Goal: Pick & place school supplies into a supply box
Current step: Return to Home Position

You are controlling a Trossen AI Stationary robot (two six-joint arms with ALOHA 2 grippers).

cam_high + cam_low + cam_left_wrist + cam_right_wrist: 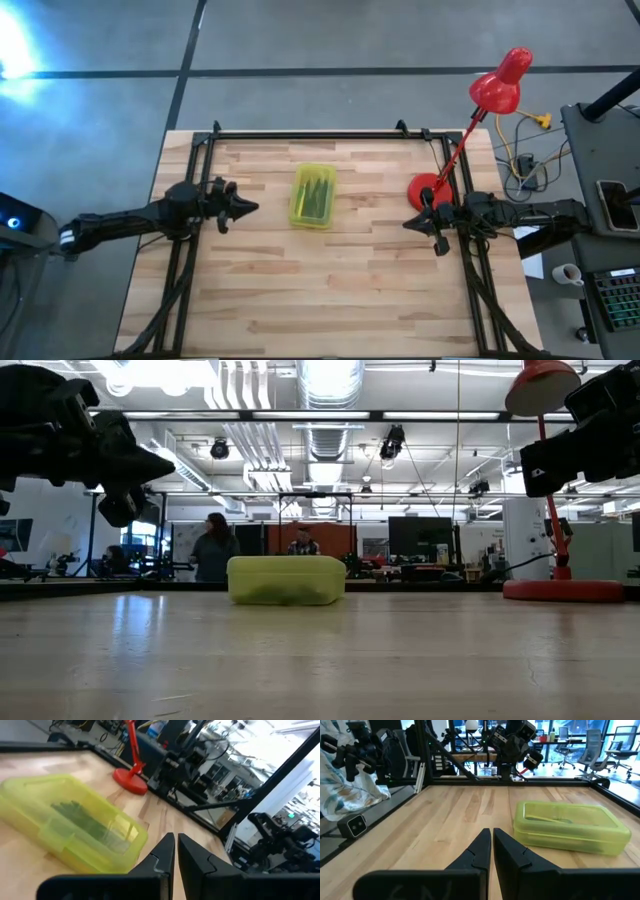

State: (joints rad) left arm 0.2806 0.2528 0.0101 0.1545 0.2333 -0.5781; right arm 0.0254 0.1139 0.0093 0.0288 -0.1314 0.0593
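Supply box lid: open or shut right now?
Shut. The box lid sits flat on its base in the low and right wrist views; supplies show through the plastic.

Right now I get the school supplies (85,820) only as a dark green smear through the closed lid (45,790) of the supply box (102,860), I can't tell one pen from another, and the low view's top edge clips the red lamp shade (541,390).

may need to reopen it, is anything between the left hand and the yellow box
Nothing visible: only bare table lies between the left hand and the closed box. The red lamp stands beyond the box, beside the right hand.
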